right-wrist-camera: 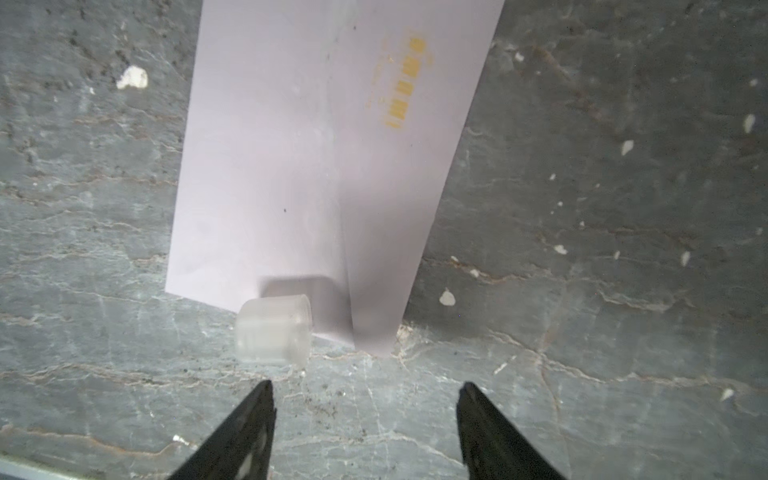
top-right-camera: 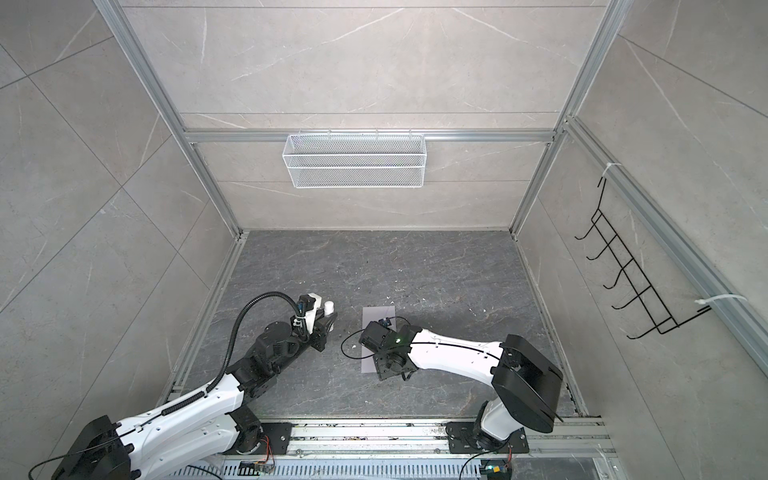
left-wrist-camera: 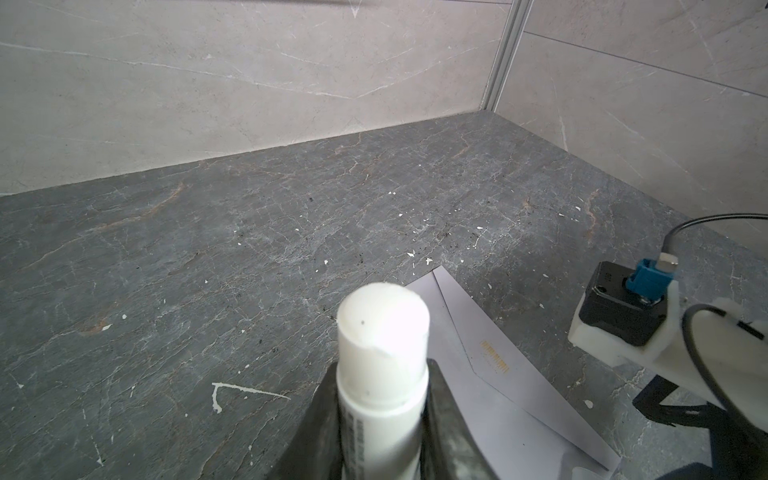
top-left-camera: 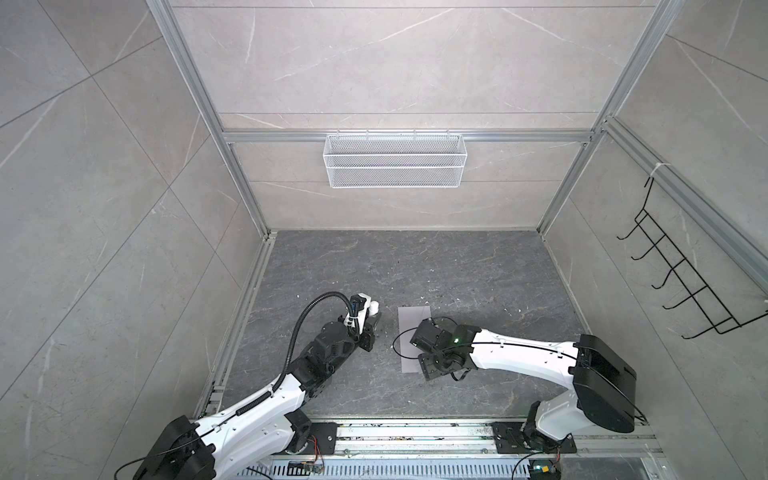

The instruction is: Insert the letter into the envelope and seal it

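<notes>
Envelope [right-wrist-camera: 291, 166]: lavender, flat on table [right-wrist-camera: 582, 291]. Clear cap [right-wrist-camera: 272, 330]: at envelope's short edge. Left tool [left-wrist-camera: 382, 368]: clamped on glue stick [left-wrist-camera: 382, 324], beside envelope. Right tool [right-wrist-camera: 366, 385]: apart, near cap.

White glue stick [left-wrist-camera: 382, 357], clear cap [right-wrist-camera: 274, 330], mesh basket [top-left-camera: 395, 160], black hook rack [top-left-camera: 690, 274]

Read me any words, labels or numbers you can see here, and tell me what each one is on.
Gold print on the envelope: blurred, not readable.
Small dark print on the glue stick: too small to read.
No other text is visible.
</notes>
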Available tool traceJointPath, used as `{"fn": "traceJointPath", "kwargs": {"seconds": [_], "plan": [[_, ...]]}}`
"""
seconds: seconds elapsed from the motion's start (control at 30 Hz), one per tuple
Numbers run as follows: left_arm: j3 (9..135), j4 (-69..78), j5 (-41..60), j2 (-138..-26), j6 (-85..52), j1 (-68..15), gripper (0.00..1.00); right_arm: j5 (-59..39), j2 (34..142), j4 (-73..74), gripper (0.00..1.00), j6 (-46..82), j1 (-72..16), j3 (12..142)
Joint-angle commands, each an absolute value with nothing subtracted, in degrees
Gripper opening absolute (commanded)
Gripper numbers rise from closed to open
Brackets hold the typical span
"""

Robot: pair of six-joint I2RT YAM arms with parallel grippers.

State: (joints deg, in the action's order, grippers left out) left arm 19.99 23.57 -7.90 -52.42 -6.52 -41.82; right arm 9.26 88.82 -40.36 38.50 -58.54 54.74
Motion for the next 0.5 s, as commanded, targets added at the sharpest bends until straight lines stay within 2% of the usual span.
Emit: {"fn": "traceJointPath", "kwargs": {"seconds": [0.0,0.47], "plan": [[20.74,26.11,-8.11,-51.72,-7.27,-41.5,0.0,11.68,89.66,-40.17,0.71,39.99,-58.53,55.53],[21.18,26.38,-7.05,-52.28,-7.54,-41.43,0.0,12.73,91.14,-39.78,0.71,40.33,-57.93,56.52]]}}
